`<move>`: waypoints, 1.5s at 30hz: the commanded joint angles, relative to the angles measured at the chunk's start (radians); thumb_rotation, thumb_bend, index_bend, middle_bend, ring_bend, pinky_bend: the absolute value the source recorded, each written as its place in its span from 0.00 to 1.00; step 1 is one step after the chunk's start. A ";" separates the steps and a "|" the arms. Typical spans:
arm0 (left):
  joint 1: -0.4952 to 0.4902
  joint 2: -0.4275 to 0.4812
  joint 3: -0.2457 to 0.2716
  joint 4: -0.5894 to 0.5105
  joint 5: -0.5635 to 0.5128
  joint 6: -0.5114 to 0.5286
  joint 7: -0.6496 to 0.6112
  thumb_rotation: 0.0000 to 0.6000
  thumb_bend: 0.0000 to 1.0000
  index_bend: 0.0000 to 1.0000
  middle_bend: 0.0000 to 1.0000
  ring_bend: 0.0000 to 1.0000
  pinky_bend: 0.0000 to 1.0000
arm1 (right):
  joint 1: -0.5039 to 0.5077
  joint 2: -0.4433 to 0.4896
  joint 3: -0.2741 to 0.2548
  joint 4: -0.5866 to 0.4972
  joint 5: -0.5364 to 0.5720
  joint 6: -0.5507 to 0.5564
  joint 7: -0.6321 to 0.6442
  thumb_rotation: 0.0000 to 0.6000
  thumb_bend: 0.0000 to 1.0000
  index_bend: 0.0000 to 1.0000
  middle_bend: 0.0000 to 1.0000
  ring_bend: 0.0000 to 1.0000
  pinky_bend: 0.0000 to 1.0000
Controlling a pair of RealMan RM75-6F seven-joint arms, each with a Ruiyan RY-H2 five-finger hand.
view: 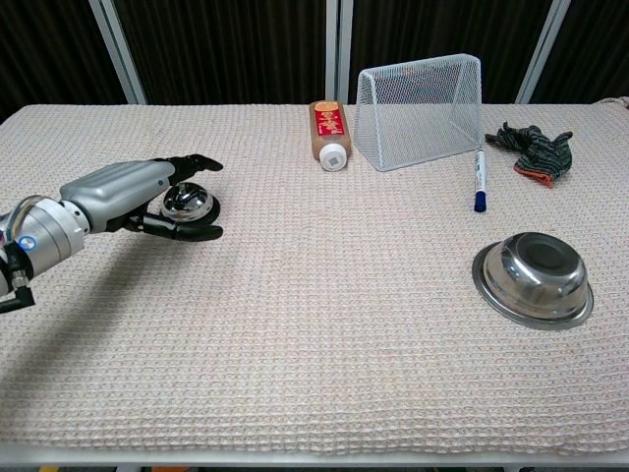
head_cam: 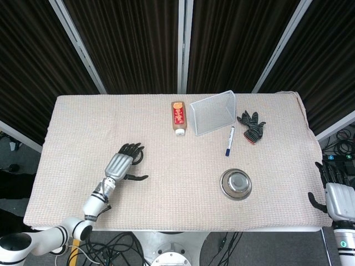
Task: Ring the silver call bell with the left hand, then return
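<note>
The silver call bell (view: 190, 203) on its black base sits left of the table's middle. My left hand (view: 138, 195) hovers over it with fingers spread and thumb stretched out in front of the base. In the head view the left hand (head_cam: 123, 161) covers part of the bell. I cannot tell whether the fingers touch the bell's button. My right hand (head_cam: 337, 195) rests off the table's right edge, fingers apart and empty.
A brown bottle (view: 330, 134) lies at the back centre beside a white wire basket (view: 421, 96). A blue marker (view: 479, 182) and a dark glove (view: 534, 150) lie to the right. A steel bowl (view: 534, 275) stands at front right.
</note>
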 commanded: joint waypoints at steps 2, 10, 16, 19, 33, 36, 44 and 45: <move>-0.004 -0.017 0.015 0.033 -0.018 -0.033 0.031 0.26 0.00 0.00 0.00 0.00 0.00 | 0.000 0.001 0.000 -0.002 0.000 0.001 0.000 1.00 0.26 0.00 0.00 0.00 0.00; -0.006 -0.026 0.005 0.039 -0.013 0.013 0.067 0.26 0.00 0.00 0.00 0.00 0.00 | -0.005 0.007 0.000 -0.007 -0.001 0.005 0.007 1.00 0.27 0.00 0.00 0.00 0.00; -0.002 -0.036 0.013 0.063 0.003 0.045 0.068 0.25 0.00 0.00 0.00 0.00 0.00 | -0.003 0.005 -0.002 -0.004 0.000 -0.002 0.012 1.00 0.27 0.00 0.00 0.00 0.00; 0.000 -0.052 0.027 0.096 -0.007 0.015 0.072 0.26 0.00 0.00 0.00 0.00 0.00 | -0.002 0.005 -0.001 -0.004 0.001 -0.005 0.014 1.00 0.27 0.00 0.00 0.00 0.00; -0.003 -0.106 0.025 0.185 0.033 0.087 0.027 0.24 0.00 0.00 0.00 0.00 0.00 | -0.005 0.016 -0.001 -0.013 0.003 -0.007 0.029 1.00 0.27 0.00 0.00 0.00 0.00; 0.001 -0.113 0.028 0.198 0.042 0.105 0.010 0.24 0.00 0.00 0.00 0.00 0.00 | -0.004 0.015 -0.002 -0.013 0.001 -0.010 0.028 1.00 0.26 0.00 0.00 0.00 0.00; 0.008 -0.123 0.053 0.221 0.018 0.013 0.004 0.24 0.00 0.00 0.00 0.00 0.00 | -0.002 0.015 0.000 -0.010 0.011 -0.019 0.029 1.00 0.26 0.00 0.00 0.00 0.00; 0.009 -0.125 0.053 0.225 0.018 0.015 0.006 0.24 0.00 0.00 0.00 0.00 0.00 | -0.002 0.015 0.000 -0.009 0.011 -0.019 0.030 1.00 0.26 0.00 0.00 0.00 0.00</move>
